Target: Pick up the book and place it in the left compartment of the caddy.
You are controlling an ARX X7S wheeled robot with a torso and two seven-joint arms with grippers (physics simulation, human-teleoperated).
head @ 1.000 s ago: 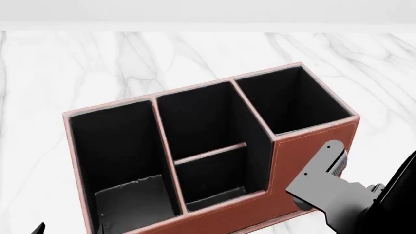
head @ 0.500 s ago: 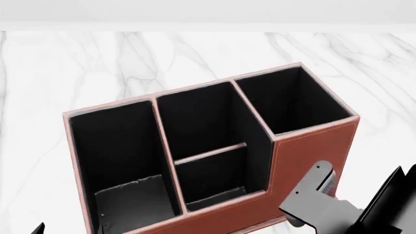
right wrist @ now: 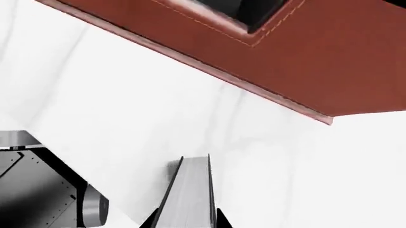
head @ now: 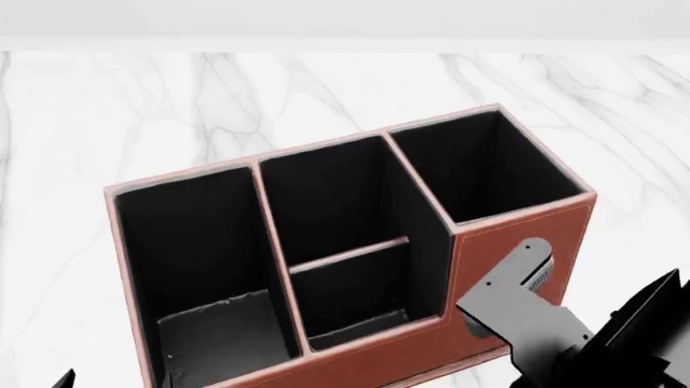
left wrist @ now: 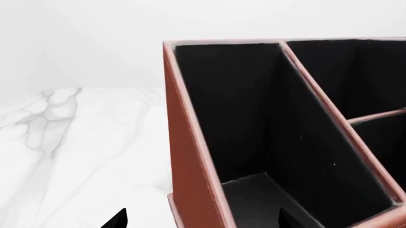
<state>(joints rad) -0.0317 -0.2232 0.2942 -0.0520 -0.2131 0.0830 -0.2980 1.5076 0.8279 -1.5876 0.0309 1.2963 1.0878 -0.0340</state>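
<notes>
Four black-lined sections fill the caddy [head: 506, 242] on my marble bench [head: 129, 105]; its left compartment [head: 199, 267] looks empty. My right tool [right wrist: 190, 209] grips what seems the book [right wrist: 189, 190] edge-on, just beside the caddy's front. My left tool's [left wrist: 199, 219] opening I cannot tell

Perhaps an office desk: marble tabletop [head: 129, 105], leather-look caddy [head: 518, 234].

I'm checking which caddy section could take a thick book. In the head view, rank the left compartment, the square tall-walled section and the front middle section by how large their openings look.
1. the left compartment, spanning the full depth of the caddy.
2. the square tall-walled section.
3. the front middle section, clearly smallest.

The first sits nearer the camera, which may enlarge it slightly.
</notes>
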